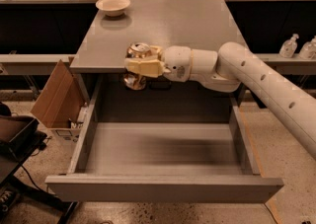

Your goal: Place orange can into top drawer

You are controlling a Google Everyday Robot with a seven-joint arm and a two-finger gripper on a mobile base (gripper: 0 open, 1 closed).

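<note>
1. No text, brand, number or sign can be read anywhere in this view.
2. The orange can (134, 82) shows only mottled orange-brown and gold patches on its label; no letters can be made out.
3. The end effector (134, 65) is clamped around that can at the tabletop's (187, 20) front edge, above the rear of the top drawer (163, 188), and carries no legible marking.
4. The cardboard box (57, 94) at the left and the bottles (290, 46) at the right are too small to tell whether they carry print.
</note>
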